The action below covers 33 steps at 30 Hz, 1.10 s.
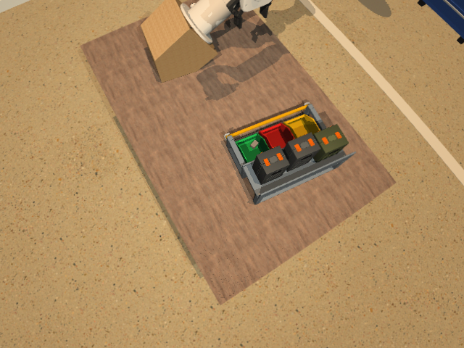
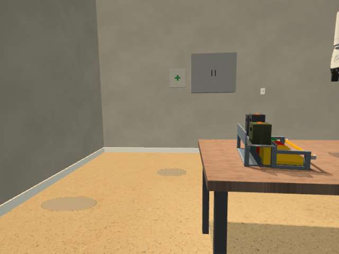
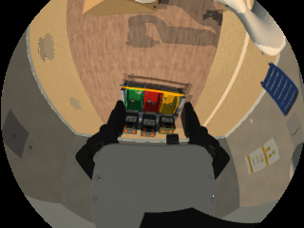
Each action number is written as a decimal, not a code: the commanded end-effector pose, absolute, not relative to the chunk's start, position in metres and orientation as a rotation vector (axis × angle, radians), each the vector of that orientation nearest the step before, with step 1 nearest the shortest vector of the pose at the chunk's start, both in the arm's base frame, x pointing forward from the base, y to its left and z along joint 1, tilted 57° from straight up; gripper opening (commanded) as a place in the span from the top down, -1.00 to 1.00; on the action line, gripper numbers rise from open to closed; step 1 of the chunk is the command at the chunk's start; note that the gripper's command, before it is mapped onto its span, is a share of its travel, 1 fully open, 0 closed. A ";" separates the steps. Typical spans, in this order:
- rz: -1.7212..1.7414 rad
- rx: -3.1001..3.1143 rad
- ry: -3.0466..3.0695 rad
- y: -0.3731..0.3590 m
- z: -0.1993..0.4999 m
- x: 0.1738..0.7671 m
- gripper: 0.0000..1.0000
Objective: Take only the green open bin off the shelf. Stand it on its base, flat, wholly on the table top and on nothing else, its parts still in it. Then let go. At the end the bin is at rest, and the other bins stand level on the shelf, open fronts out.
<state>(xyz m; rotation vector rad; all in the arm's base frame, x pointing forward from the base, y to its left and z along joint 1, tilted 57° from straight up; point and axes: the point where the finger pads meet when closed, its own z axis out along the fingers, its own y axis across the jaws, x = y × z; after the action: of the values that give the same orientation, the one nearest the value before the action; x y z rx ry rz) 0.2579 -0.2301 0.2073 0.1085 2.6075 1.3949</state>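
On the lower level of the grey shelf (image 1: 235, 154) (image 2: 273, 157) (image 3: 181, 105), at one end of the row, sits the green open bin (image 1: 247, 150) (image 3: 136, 101), with at least one small part (image 1: 254, 143) lying in it. Next to it on the shelf is the red bin (image 1: 276, 135) (image 3: 151, 102), and beyond that, at the shelf's other end, the yellow bin (image 1: 301, 127) (image 2: 289, 158) (image 3: 169, 102). Along the shelf's front runs a yellow-orange bar (image 1: 270, 120) (image 2: 296, 146) (image 3: 153, 90), ahead of all three bins. Up on the shelf's raised rear level stand two dark cases and an olive case (image 1: 329, 143) (image 2: 260, 134) (image 3: 166, 124), each with orange latches; the olive one is at the yellow bin's end. The shelf itself stands on the table (image 1: 187, 149) (image 2: 273, 187) (image 3: 102, 57). Well apart from the shelf, above its level and out past its front side, hangs the pincer (image 1: 251, 17) (image 3: 154, 107), wide open with nothing between its fingers. The green bin is still to be taken off the shelf.
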 end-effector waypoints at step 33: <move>1.195 -0.529 2.386 -0.231 0.208 0.258 -1.00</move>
<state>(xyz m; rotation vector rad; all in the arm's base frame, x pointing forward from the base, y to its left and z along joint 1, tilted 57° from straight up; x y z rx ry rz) 0.2579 -0.2301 0.2073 -0.3238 2.4768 1.2708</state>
